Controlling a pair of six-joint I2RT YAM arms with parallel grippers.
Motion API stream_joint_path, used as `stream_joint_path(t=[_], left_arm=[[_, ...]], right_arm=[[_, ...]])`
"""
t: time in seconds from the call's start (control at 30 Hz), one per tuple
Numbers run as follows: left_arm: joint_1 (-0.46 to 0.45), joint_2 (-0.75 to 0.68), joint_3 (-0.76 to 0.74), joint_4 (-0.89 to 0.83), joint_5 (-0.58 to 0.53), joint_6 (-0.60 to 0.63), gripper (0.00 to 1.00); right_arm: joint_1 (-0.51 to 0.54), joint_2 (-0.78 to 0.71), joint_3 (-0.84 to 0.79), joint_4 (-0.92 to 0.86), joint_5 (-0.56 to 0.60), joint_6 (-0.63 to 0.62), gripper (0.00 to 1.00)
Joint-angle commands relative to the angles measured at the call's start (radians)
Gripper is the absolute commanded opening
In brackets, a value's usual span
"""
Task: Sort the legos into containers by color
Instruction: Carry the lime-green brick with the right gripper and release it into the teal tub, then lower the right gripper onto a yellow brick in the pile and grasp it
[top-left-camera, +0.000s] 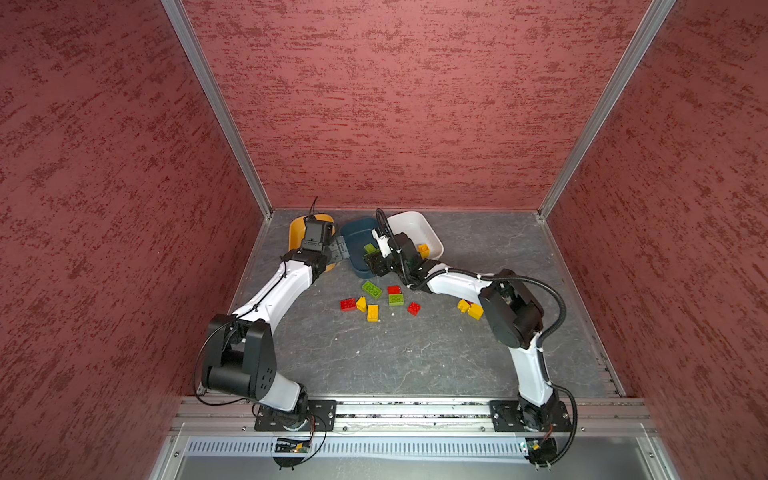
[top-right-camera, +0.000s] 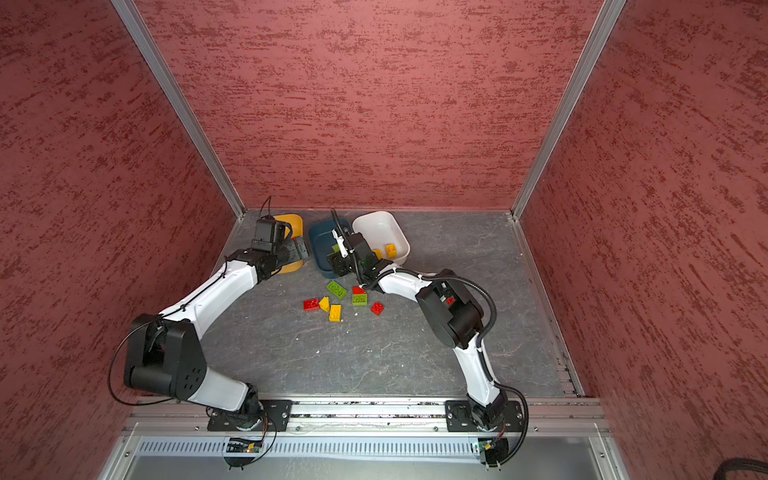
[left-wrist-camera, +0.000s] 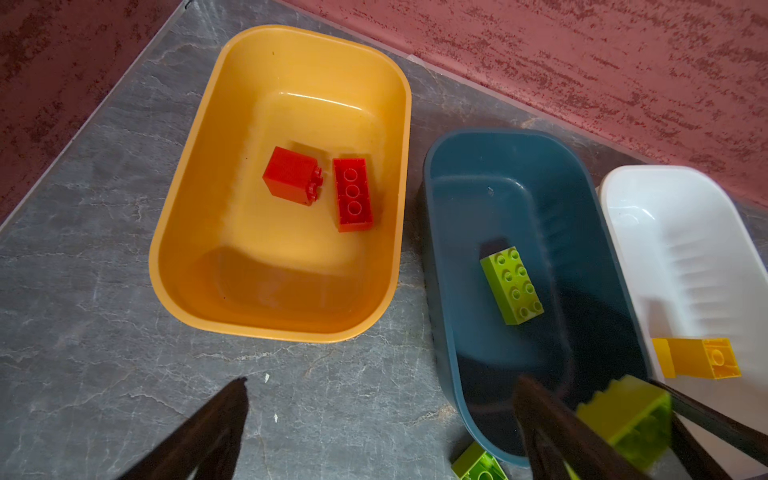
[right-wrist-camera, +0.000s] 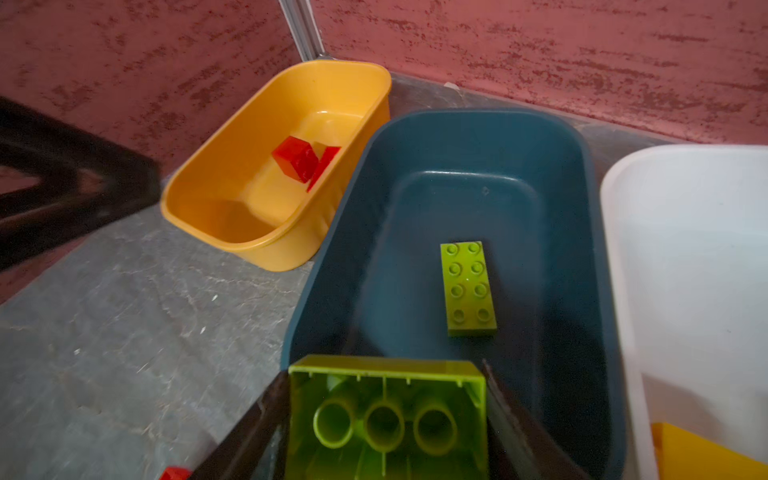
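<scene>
My right gripper is shut on a lime green lego, held underside up over the near end of the dark teal container. Another green lego lies flat inside that container. My left gripper stands open and empty above the floor between the mustard yellow container and the teal one. Two red legos lie in the yellow container. A yellow lego lies in the white container. Several loose red, green and yellow legos lie on the floor nearer the arms.
The three containers stand in a row against the red back wall. Two yellow legos lie beside the right arm's elbow. Red side walls and metal corner posts close the cell. A metal rail runs along the front.
</scene>
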Motion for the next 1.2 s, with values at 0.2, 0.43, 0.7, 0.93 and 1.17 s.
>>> stream_joint_path(t=[0.2, 0.43, 0.7, 0.93, 1.17], left_arm=[[0.010, -0.020, -0.016, -0.008, 0.011, -0.023, 0.99], [-0.002, -0.008, 0.002, 0.013, 0.038, -0.047, 0.99], [-0.029, 0.016, 0.027, 0.014, 0.033, -0.043, 0.99], [-0.028, 0.017, 0.023, 0.026, 0.038, -0.055, 0.99], [-0.025, 0.008, 0.008, 0.024, 0.035, -0.059, 0.99]], right_arm=[[0.003, 0.040, 0.140, -0.157, 0.017, -0.037, 0.81], [0.003, -0.078, 0.034, -0.154, -0.049, -0.053, 0.88], [0.005, -0.258, -0.225, -0.111, -0.271, -0.116, 0.88], [0.054, -0.298, -0.363, -0.174, -0.451, -0.381, 0.85], [0.090, -0.207, -0.268, -0.326, -0.415, -0.565, 0.87]])
